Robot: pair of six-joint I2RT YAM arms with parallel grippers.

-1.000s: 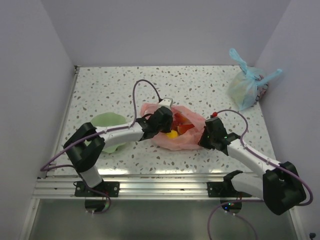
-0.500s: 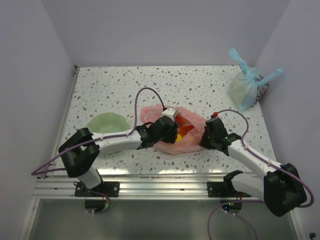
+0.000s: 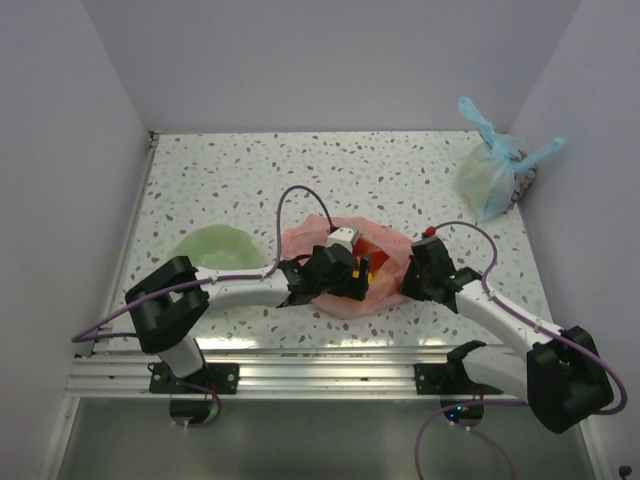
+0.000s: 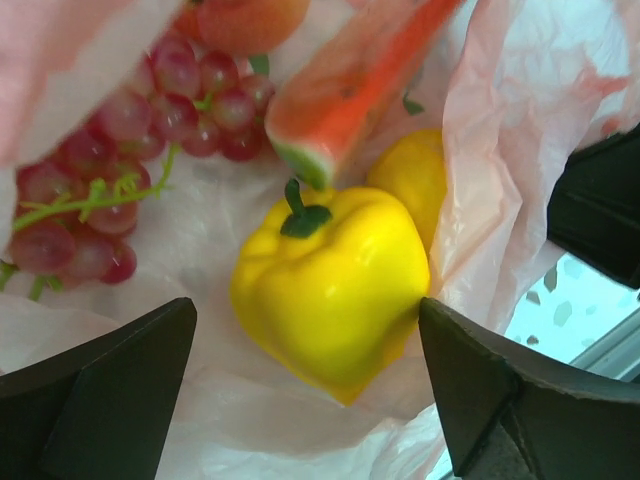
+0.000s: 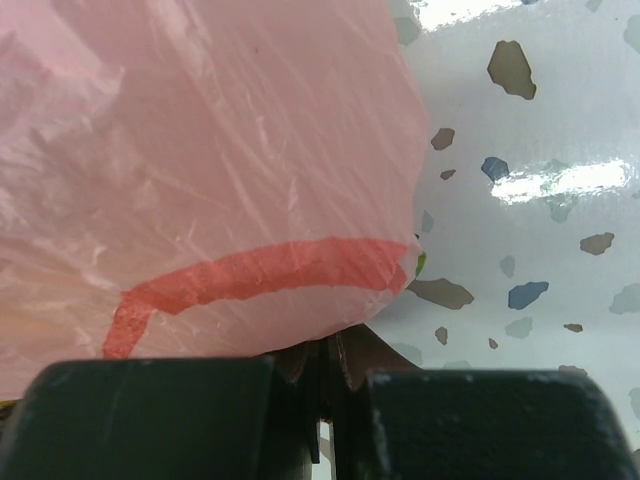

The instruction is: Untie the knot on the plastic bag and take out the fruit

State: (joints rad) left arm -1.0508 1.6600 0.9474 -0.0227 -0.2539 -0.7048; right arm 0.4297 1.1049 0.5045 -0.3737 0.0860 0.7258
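Observation:
The pink plastic bag lies mid-table with its mouth open; no knot shows. Inside it my left gripper is open. In the left wrist view its fingers stand either side of a yellow pepper without touching it. Around the pepper lie more fruit: a watermelon slice, red grapes, a yellow round fruit and an orange-pink piece. At the bag's right edge my right gripper is shut on the plastic bag, whose film drapes over my right gripper.
A green bowl sits left of the bag, beside the left arm. A tied light blue bag stands at the back right against the wall. White walls close the table on three sides.
My left gripper has pushed rightward, deeper into the bag, and opened wide over the yellow pepper. The right gripper has kept its hold on the bag's edge.

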